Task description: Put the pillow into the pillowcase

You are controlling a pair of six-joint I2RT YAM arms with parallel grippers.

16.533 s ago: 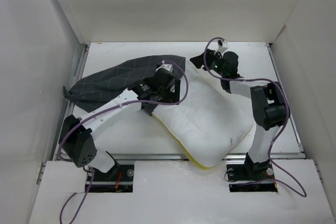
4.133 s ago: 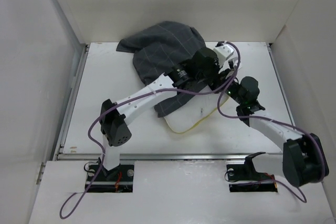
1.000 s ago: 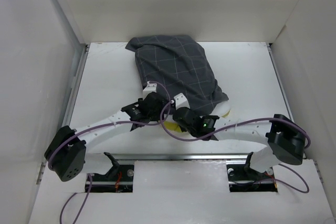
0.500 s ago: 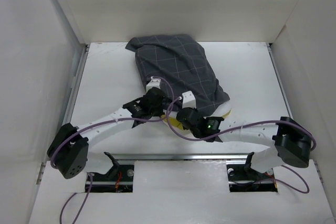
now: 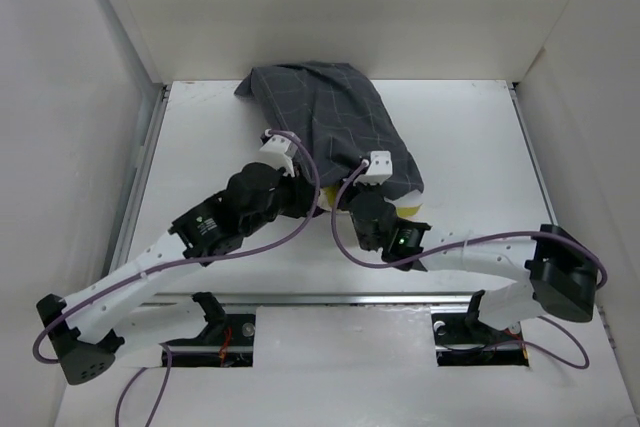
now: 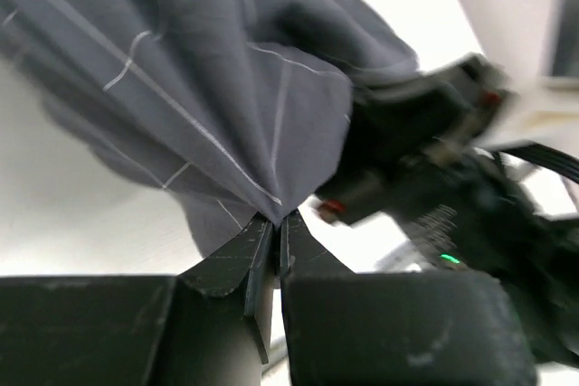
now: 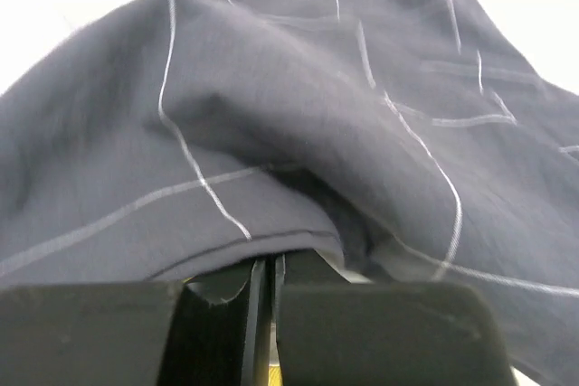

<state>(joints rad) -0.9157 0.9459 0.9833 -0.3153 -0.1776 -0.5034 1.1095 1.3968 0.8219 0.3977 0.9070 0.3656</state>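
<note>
1. The pillowcase [image 5: 340, 122] lies on the bench [image 5: 200, 127], long axis far-left to near-right, mouth toward the arms
2. The pillow [image 5: 412, 209] peeks out only at that mouth
3. The left tool [image 6: 277, 221] and right tool [image 7: 268, 264], side by side, each clamp shut on the mouth hem

The place is a robotics lab test cell. A bare white table [image 5: 200, 137] is boxed in on three sides by plain white panels [image 5: 330, 7]. A metal rail [image 5: 300, 298] runs along its near edge, where two robot arms [image 5: 140, 270] strung with purple cables are bolted.
</note>
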